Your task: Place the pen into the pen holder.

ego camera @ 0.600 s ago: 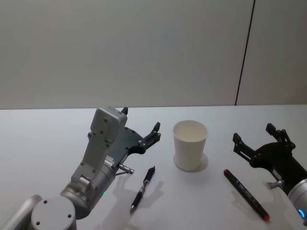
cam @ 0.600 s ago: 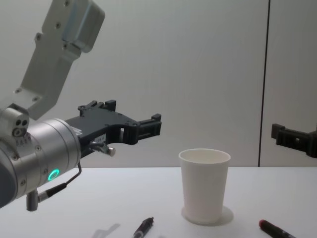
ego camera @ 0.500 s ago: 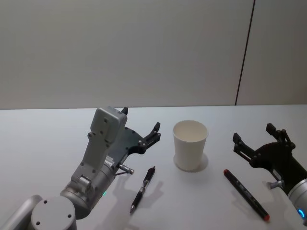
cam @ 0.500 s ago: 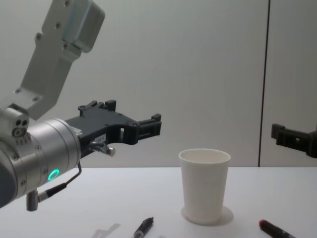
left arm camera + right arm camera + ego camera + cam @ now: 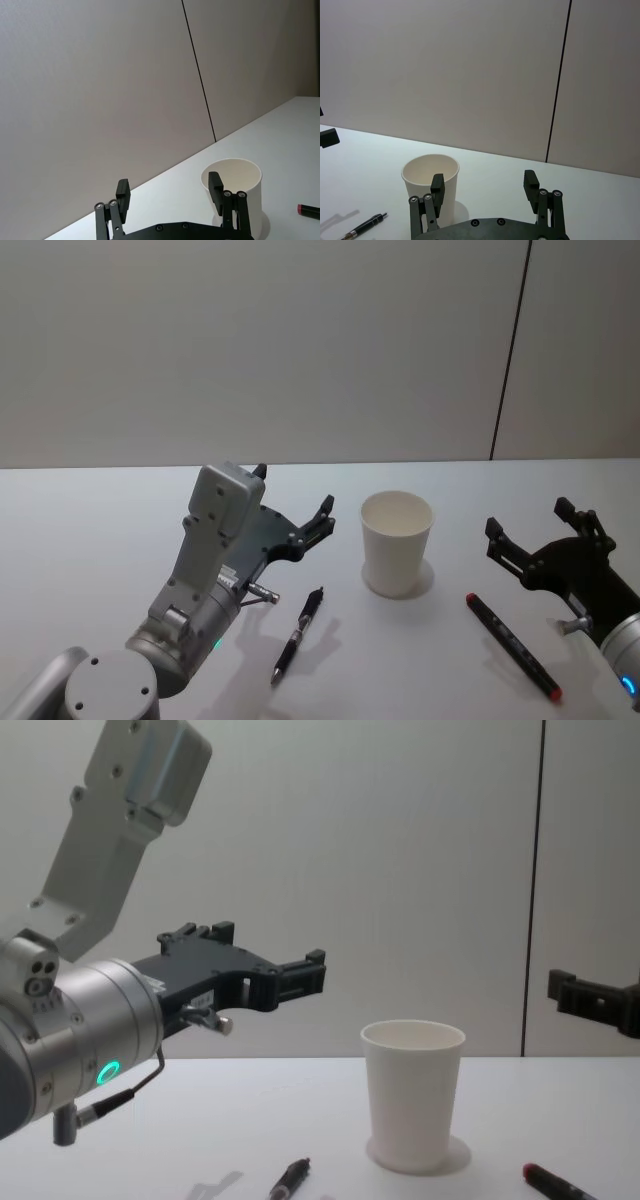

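Observation:
The pen holder, a white paper cup, stands upright mid-table; it also shows in the chest view and both wrist views. A slim black pen lies flat on the table, left of the cup and nearer to me. A thicker black marker with red ends lies to the cup's right. My left gripper hovers open above the table left of the cup, beyond the black pen. My right gripper hangs open right of the cup, above the marker.
The white table runs back to a plain grey wall with a dark vertical seam. Bare tabletop lies at the far left and behind the cup.

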Tool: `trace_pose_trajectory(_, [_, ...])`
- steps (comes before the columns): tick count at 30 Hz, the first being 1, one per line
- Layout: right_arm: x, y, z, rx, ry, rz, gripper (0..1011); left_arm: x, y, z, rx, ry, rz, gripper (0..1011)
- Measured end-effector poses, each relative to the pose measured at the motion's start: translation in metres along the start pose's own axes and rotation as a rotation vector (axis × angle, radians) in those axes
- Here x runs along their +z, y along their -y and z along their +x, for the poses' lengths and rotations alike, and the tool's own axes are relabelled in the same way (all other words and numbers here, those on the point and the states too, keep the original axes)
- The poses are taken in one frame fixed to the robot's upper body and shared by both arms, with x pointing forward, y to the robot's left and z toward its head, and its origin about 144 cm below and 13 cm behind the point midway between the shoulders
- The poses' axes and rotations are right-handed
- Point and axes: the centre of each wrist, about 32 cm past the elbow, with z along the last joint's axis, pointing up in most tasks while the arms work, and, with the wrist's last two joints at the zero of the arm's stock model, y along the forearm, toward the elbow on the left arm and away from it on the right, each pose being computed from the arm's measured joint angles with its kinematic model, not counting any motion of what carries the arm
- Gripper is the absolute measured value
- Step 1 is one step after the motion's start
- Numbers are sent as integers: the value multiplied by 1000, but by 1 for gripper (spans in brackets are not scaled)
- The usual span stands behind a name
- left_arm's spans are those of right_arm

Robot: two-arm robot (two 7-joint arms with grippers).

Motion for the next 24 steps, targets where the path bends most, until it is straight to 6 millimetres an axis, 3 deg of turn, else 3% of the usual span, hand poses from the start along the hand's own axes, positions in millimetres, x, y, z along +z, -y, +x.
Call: trace_pose_trajectory(24, [2,0,2,-7,-41,-57,1002,0,0,0,0,0,0,1003])
